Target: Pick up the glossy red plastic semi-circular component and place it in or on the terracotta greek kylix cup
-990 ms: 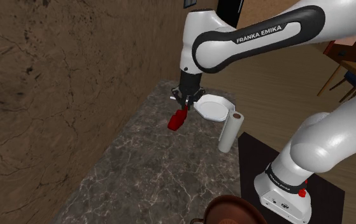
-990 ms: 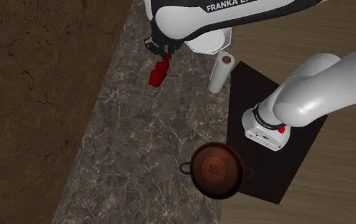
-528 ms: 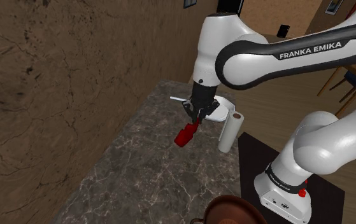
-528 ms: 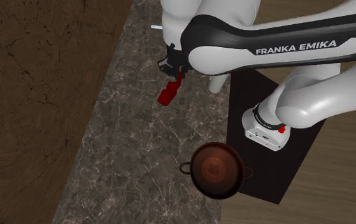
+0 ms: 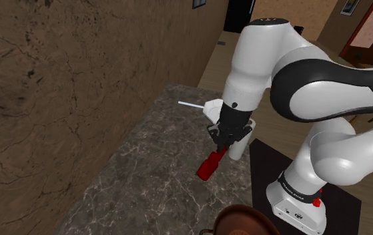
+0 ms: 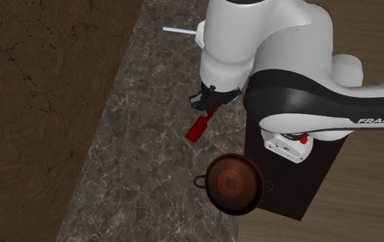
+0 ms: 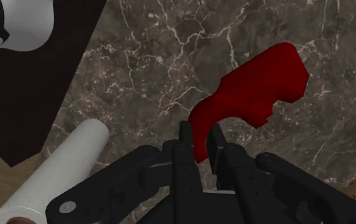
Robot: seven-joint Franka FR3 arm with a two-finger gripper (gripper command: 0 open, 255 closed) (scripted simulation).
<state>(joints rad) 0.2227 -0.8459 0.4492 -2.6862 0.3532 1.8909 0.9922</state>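
Fingers [image 7: 185,145] pinch the red component [image 7: 259,86] by one end.

It looks like a room in a house: a dark marbled worktop [image 5: 145,180] runs along a rough brown wall [image 5: 58,87], with plank flooring [image 6: 369,27] beyond and a paper towel roll [image 7: 55,172] at its edge.
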